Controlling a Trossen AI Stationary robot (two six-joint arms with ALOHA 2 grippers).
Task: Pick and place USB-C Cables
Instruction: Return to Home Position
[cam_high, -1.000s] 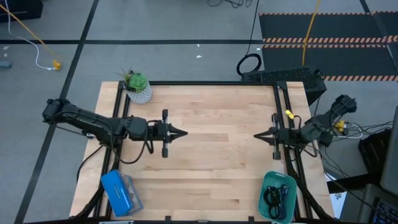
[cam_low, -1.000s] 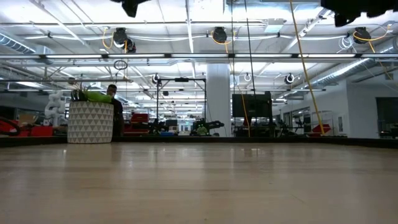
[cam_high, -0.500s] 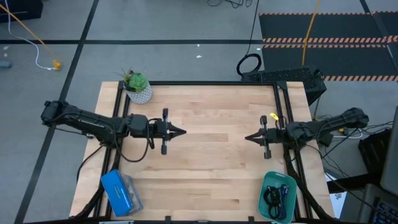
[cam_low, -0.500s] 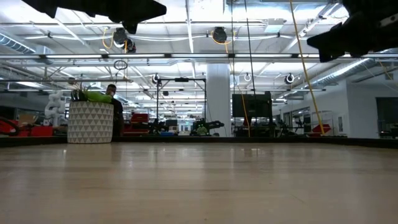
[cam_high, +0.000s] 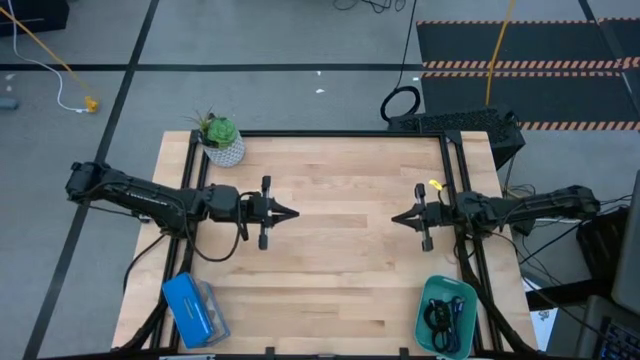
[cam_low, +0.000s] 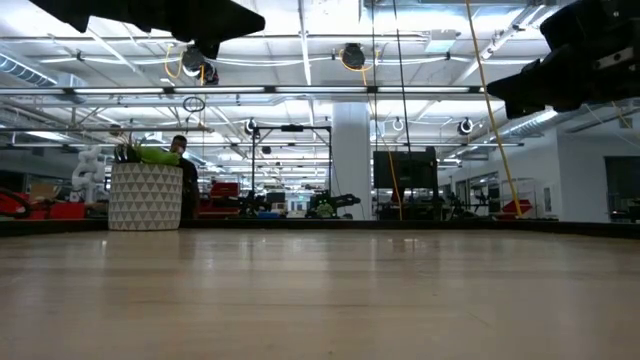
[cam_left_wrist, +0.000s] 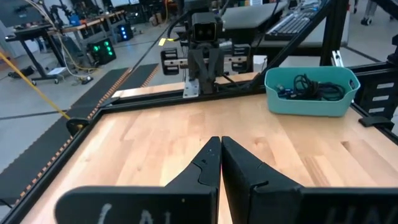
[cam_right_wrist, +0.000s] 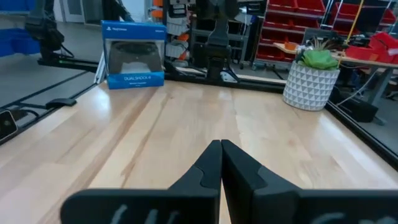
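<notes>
**A:** How far along is the job?

**B:** Done, by my reading. Going left to right in the high view, the blue DualSense box (cam_high: 190, 308) sits at the lower-left corner of the wooden table (cam_high: 330, 270). The potted plant (cam_high: 221, 140) is at the upper-left corner. After that it is bare wood, with no loose cable on it. The USB-C cables (cam_high: 445, 315) lie inside the teal tray (cam_high: 422, 300) at the lower-right corner. They are dark coils with a bluish one among them, too tangled for me to count the bundles.

**A:** Anything left to do?

**B:** Only parking the arms, I'd judge. Nothing needs carrying.

**A:** And how are the arms posed?

**B:** The left arm reaches in level from the table's left edge. The left gripper (cam_high: 290, 212) hovers over the left-middle of the wood, pointing toward the centre. Its fingers are pressed together on nothing. The right arm mirrors it from the right edge. The right gripper (cam_high: 397, 219) is also pinched closed and empty, and is well apart from the tray. The two tips face each other with bare wood between them. In the low view both arms sit high above the tabletop.
</notes>
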